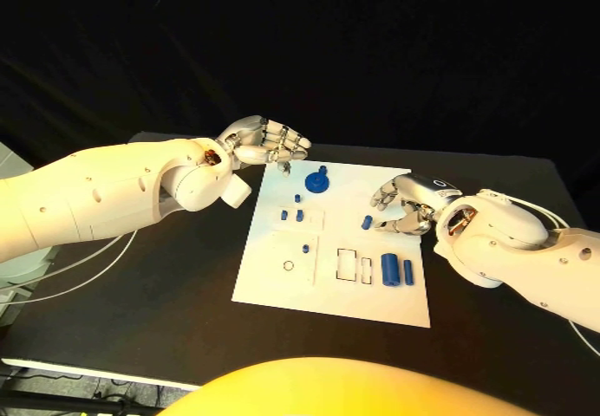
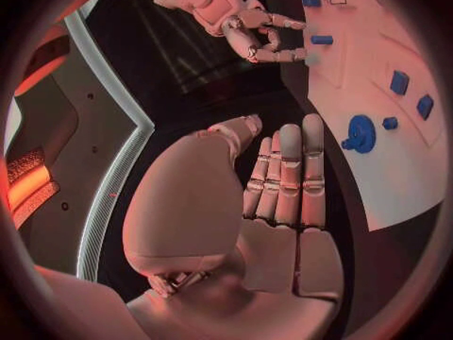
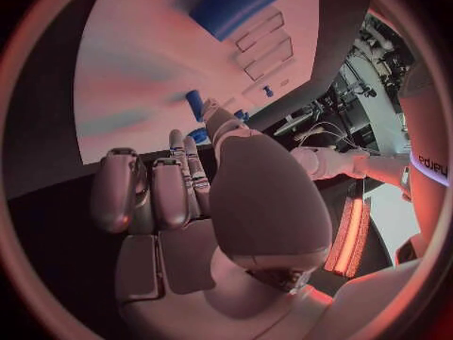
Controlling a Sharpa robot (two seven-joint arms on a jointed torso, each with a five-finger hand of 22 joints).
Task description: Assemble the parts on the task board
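Observation:
The white task board (image 1: 277, 279) lies mid-table. A blue round part with a knob (image 1: 319, 181) stands near its far edge, with small blue pieces (image 1: 293, 213) just in front of it. Two blue cylinders (image 1: 399, 269) lie at the near right beside rectangular slots (image 1: 354, 264). My right hand (image 1: 402, 206) hovers at the board's right edge, thumb and a finger spread just behind a small blue piece (image 1: 367, 222) that lies on the board (image 2: 322, 40). My left hand (image 1: 263, 141) hangs empty over the board's far left corner, with nothing in its palm (image 2: 283, 196).
A small ring (image 1: 289, 266) and a tiny blue peg (image 1: 306, 248) sit on the board's near left. White cables (image 1: 75, 277) run over the black table under my left arm. Bare table surrounds the board.

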